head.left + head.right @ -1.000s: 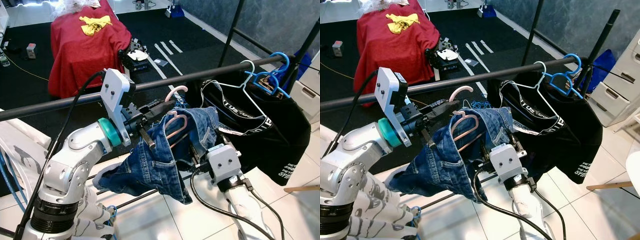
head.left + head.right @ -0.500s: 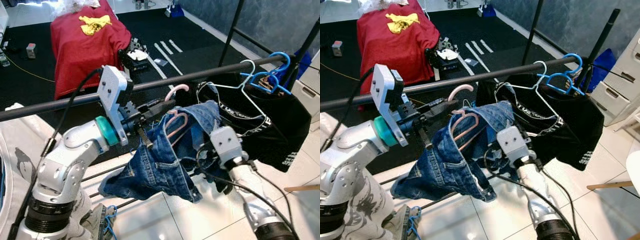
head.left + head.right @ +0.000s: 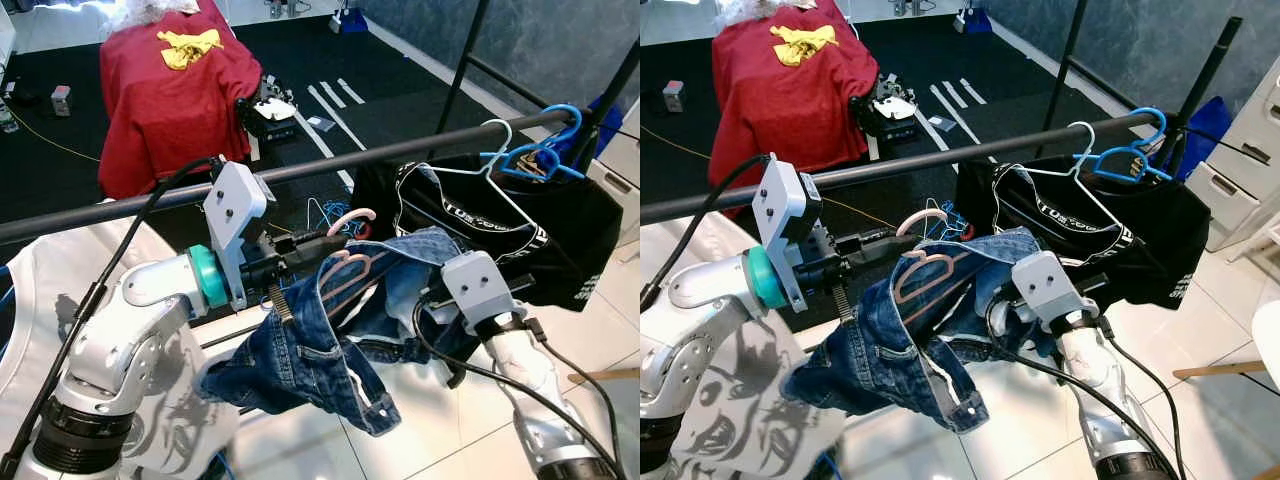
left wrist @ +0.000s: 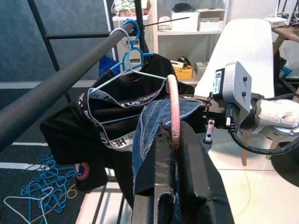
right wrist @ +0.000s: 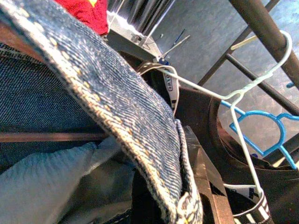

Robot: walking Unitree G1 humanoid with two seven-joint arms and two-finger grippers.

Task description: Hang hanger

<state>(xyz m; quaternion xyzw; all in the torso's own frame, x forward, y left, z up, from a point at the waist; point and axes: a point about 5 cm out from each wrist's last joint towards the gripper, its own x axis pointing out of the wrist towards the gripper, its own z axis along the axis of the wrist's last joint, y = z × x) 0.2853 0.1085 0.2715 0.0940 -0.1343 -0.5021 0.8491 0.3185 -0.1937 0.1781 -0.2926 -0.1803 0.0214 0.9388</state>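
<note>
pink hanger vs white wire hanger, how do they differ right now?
The pink hanger is below the rail, hook free, gripped by the left claw; the white wire hanger has its hook over the rail.
The pink hanger carries denim jeans; the white one carries a black garment.
The pink hanger is thick; the white one is thin wire.
Both carry clothing.

**Hanger below the rail, between two grippers**

The hanger carrying jeans sits below the rail, hook unhooked. The left gripper holds it from the left; the right gripper is at its right. A garment hangs on the rail further right.
</note>
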